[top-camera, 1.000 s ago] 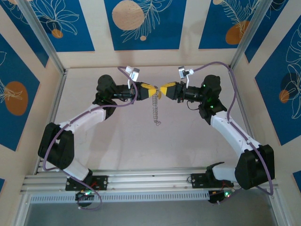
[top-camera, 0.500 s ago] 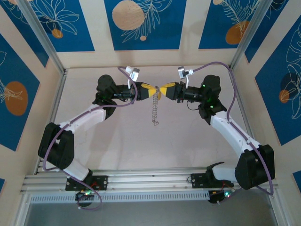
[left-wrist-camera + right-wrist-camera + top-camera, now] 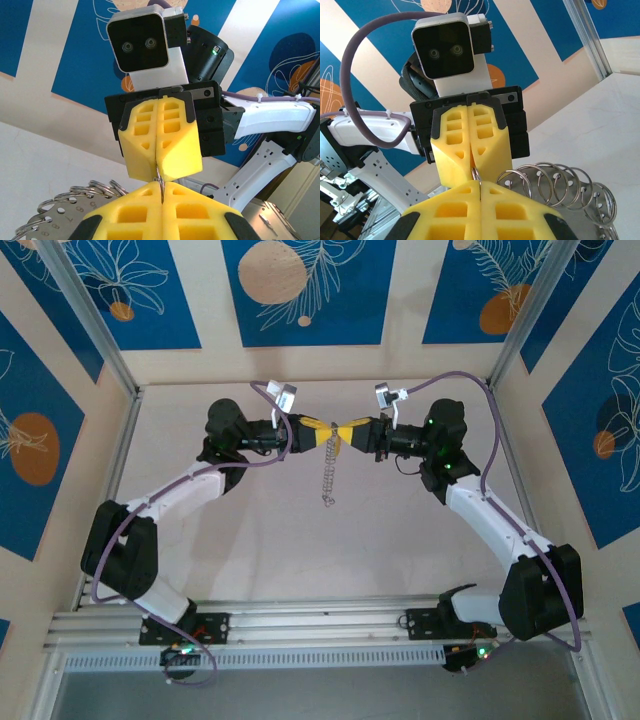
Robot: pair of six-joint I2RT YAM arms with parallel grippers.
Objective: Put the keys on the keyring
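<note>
A thin metal keyring [image 3: 160,181] is pinched between my two grippers, which meet tip to tip above the table. My left gripper [image 3: 320,431] is shut on one side of the keyring [image 3: 476,174], its yellow pads pressed together. My right gripper [image 3: 347,430] faces it, shut on the other side. In the left wrist view my left gripper [image 3: 163,187] sits at the bottom and the right gripper [image 3: 158,172] above it. In the right wrist view my right gripper [image 3: 480,184] is lowest and the left gripper [image 3: 471,167] faces it. The keys are hidden.
A chain of metal rings [image 3: 328,475] hangs from the pinched keyring toward the table [image 3: 230,540]. Its linked rings [image 3: 555,182] carry perforated metal tags [image 3: 50,222]. Panelled walls and an aluminium frame [image 3: 105,480] enclose the table.
The right gripper's pads have closed together on the keyring. The hanging chain has swung slightly left. The left arm has stayed still.
</note>
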